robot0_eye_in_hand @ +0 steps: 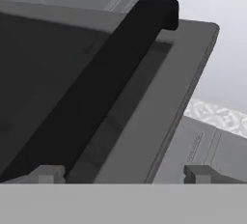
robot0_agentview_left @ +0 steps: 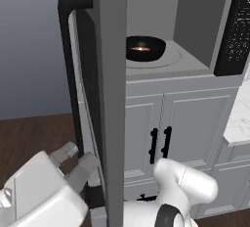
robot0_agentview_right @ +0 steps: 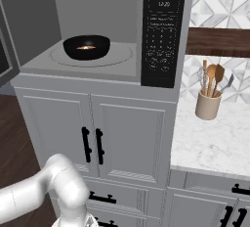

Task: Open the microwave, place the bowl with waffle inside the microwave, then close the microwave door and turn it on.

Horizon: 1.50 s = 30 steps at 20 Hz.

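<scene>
Two spread fingers of the empty gripper [robot0_eye_in_hand: 124, 174] straddle the microwave door [robot0_eye_in_hand: 159, 102] edge; its black bar handle [robot0_eye_in_hand: 96, 92] runs diagonally up toward the frame's upper right.

The grey microwave [robot0_agentview_right: 97, 35] stands open, its dark-windowed microwave door [robot0_agentview_left: 105, 99] swung wide outward. The black bowl with waffle [robot0_agentview_right: 87, 47] sits upright on the turntable, near its middle.

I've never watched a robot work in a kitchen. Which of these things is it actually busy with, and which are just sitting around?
Part of the job:
- microwave
- bowl with waffle, already inside
- microwave door, standing open
- the robot's open fingers, near the door's edge

Just sitting around:
- utensil crock
- grey cabinets
- marble counter
</scene>
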### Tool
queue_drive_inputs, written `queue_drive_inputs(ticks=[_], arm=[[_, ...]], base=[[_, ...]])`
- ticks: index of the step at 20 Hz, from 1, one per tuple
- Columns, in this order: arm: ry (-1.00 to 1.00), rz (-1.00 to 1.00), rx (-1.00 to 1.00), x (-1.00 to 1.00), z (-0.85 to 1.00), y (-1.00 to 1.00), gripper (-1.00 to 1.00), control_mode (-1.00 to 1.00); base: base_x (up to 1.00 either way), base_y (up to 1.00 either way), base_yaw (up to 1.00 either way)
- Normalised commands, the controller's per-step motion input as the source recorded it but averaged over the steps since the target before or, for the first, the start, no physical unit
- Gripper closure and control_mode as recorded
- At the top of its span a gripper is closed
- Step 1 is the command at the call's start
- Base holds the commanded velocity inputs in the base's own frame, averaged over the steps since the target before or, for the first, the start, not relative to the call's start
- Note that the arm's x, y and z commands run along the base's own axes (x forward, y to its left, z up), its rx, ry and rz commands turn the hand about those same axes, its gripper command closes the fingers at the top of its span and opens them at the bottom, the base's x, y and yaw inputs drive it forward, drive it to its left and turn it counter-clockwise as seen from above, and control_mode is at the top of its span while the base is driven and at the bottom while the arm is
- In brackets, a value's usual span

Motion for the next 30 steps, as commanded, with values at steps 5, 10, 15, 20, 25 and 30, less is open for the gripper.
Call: queue_drive_inputs(ticks=[5, 10, 15, 20, 25, 30], arm=[[0.20, -0.17, 0.00, 0.18, 0.02, -0.26, -1.00, -1.00], [0.13, -0.03, 0.00, 0.32, 0.10, -0.44, -1.00, -1.00], [0.04, 0.04, 0.01, 0.25, 0.29, -0.60, -1.00, -1.00], [0.01, 0.07, 0.02, 0.23, 0.27, -0.73, -1.00, -1.00], [0.07, 0.06, 0.02, 0.52, 0.09, -0.73, -1.00, -1.00], [0.27, 0.06, 0.00, 0.96, 0.00, -0.33, -1.00, -1.00]], base=[[0.00, 0.00, 0.00], [0.00, 0.00, 0.00], [0.00, 0.00, 0.00], [0.00, 0.00, 0.00], [0.00, 0.00, 0.00], [0.00, 0.00, 0.00]])
